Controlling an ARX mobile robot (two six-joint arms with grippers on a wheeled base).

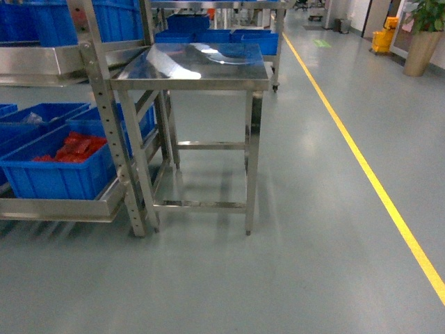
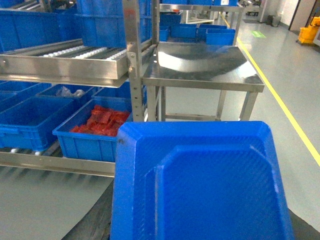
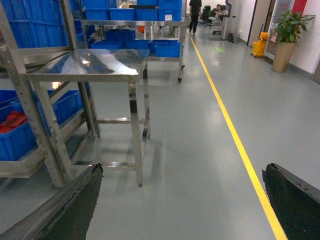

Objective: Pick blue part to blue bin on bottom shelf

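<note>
**Steel table and bin rack beside a grey factory aisle**

Nearest in the left wrist view is a big blue tray-like plastic piece (image 2: 200, 185), filling the lower frame; the left gripper clasps that piece. In the right wrist view two dark fingers (image 3: 70, 205) stand at the bottom corners, spread wide with bare floor between them and nothing held.

The floor (image 1: 313, 229) is smooth grey-green and glossy, catching soft reflections. A yellow line (image 1: 361, 160) runs along it diagonally into the distance on the right.

Next stands a stainless-steel table (image 1: 191, 66) with a mirror-bright top and cross rails low between its legs. It stands just beside the upright of a steel rack (image 1: 104, 104) on the left. The bottom shelf (image 2: 55, 162) carries a row of blue bins; the blue bin (image 1: 59, 163) closest to the table holds red parts (image 1: 73, 147). The level above shows white rollers (image 2: 80, 51) and more blue bins.

Farther back are another steel rack with blue bins (image 3: 145, 47), a yellow mop bucket (image 3: 259, 47), a potted plant (image 3: 287, 35) by the wall, and a person in dark clothes (image 3: 194, 15).

No writing or label is readable.
</note>
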